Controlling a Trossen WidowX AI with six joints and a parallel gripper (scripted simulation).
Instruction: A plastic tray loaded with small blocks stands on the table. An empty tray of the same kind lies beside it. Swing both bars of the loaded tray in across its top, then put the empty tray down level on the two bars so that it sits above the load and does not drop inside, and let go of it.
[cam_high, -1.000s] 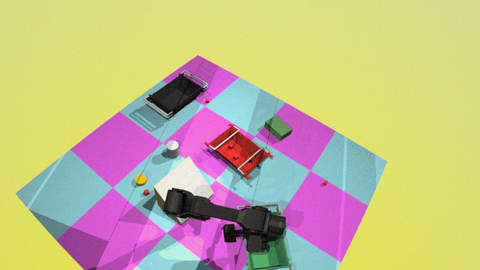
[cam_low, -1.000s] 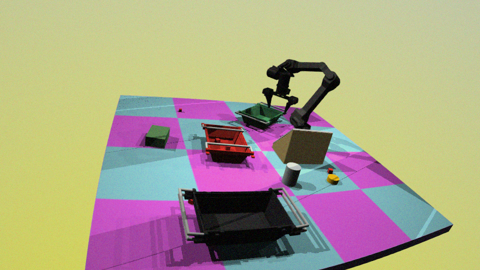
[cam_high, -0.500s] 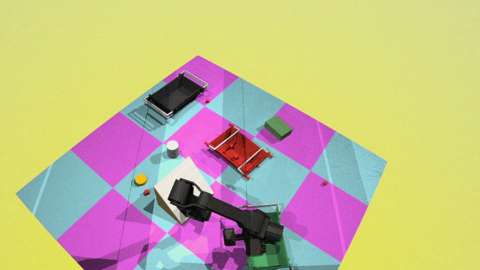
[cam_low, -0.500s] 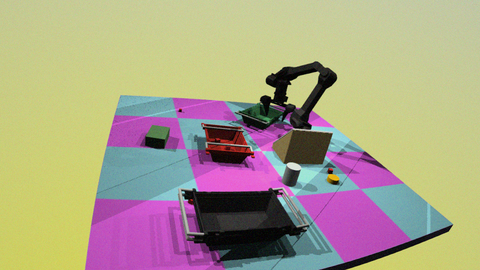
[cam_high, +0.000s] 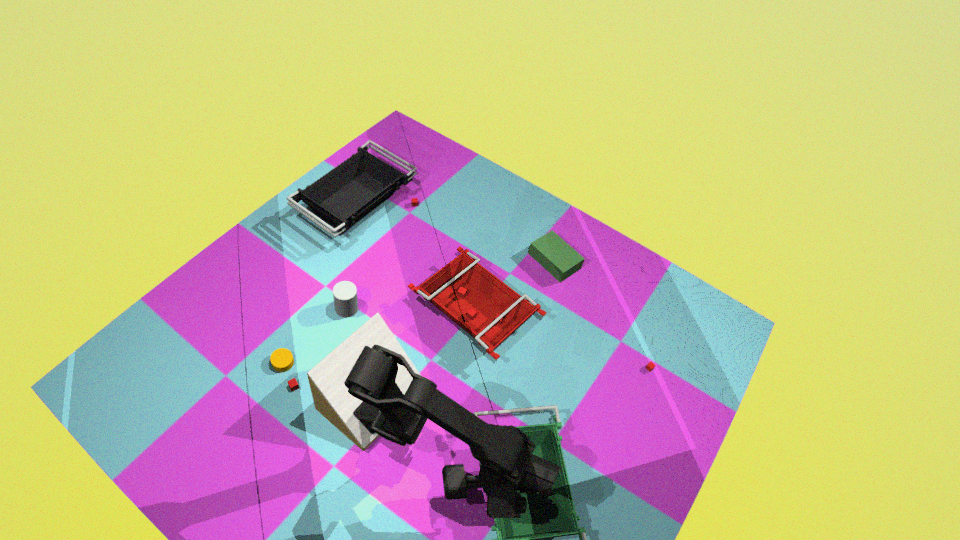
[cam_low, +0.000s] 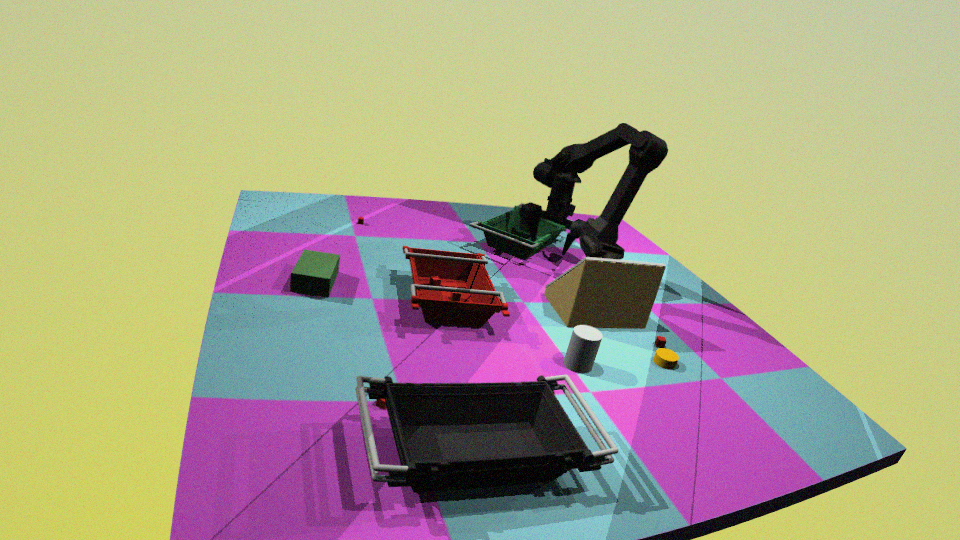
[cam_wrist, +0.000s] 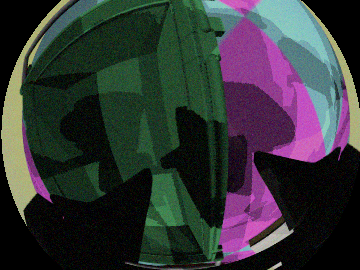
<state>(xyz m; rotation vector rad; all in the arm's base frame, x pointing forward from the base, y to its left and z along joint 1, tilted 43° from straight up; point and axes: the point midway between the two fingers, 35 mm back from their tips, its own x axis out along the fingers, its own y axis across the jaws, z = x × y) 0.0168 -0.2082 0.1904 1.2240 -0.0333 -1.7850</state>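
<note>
Checkered counter (cam_low: 281, 349); the green tray (cam_high: 560, 470) is set at one edge, with little margin beyond it. The jaws (cam_low: 551, 236) are spread wide and grip nothing; they are lowered astride one long wall of the green tray, one finger inside, one outside.

Open floor is found between the green tray and the red tray (cam_low: 451, 285). A tan wedge (cam_low: 607, 293) is placed close beside the arm's base; a grey cylinder (cam_low: 582, 347), a yellow disc (cam_low: 666, 357) and a green block (cam_low: 314, 272) are set further off.

Red tray: small red blocks held inside, both wire bars (cam_low: 445, 255) laid across its top. Black tray (cam_low: 480, 429): seen bare inside, bars swung outward, well apart.
</note>
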